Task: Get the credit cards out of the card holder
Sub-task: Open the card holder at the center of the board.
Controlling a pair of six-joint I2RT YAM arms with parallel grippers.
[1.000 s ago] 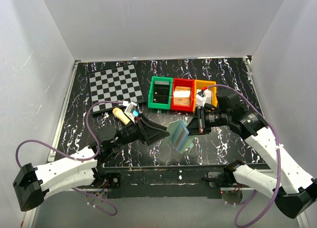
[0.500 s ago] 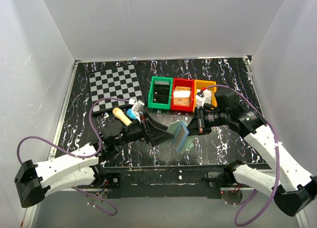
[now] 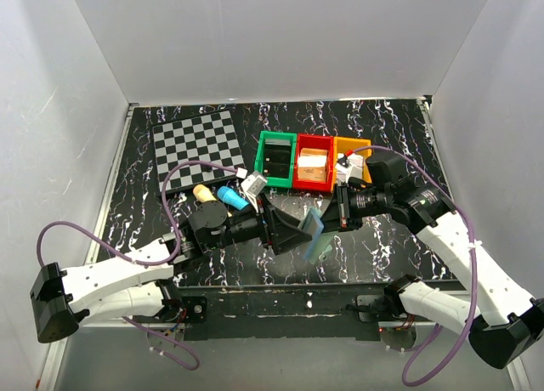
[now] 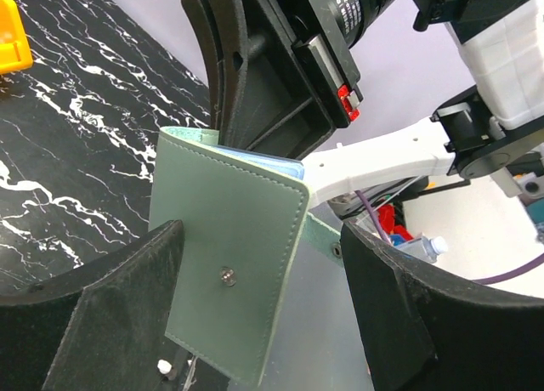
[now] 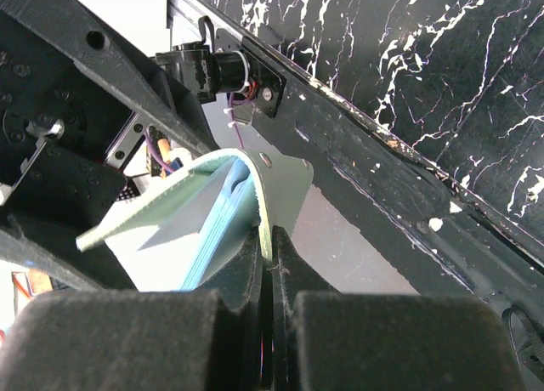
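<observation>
The card holder (image 3: 315,231) hangs in the air over the table's near edge, grey-green outside, partly folded. My right gripper (image 3: 340,211) is shut on one thin flap of the card holder (image 5: 212,208), pinched between the fingertips of that gripper (image 5: 270,257). My left gripper (image 3: 293,235) is open. Its two black fingers stand on either side of the card holder (image 4: 225,255), whose snap stud faces this camera, and I cannot tell whether they touch it. The left gripper (image 4: 259,268) holds nothing. The credit cards are hidden; only pale blue layered edges (image 5: 223,221) show inside the fold.
A checkered board (image 3: 197,149) lies at the back left. Green (image 3: 275,159), red (image 3: 313,163) and orange (image 3: 348,153) bins stand in a row behind the grippers. A tan piece (image 3: 204,193) and a blue-capped item (image 3: 231,197) lie beside the left arm.
My left arm has moved right to the card holder and its jaws have opened wider, now on both sides of it. The right gripper has kept its grip and barely moved.
</observation>
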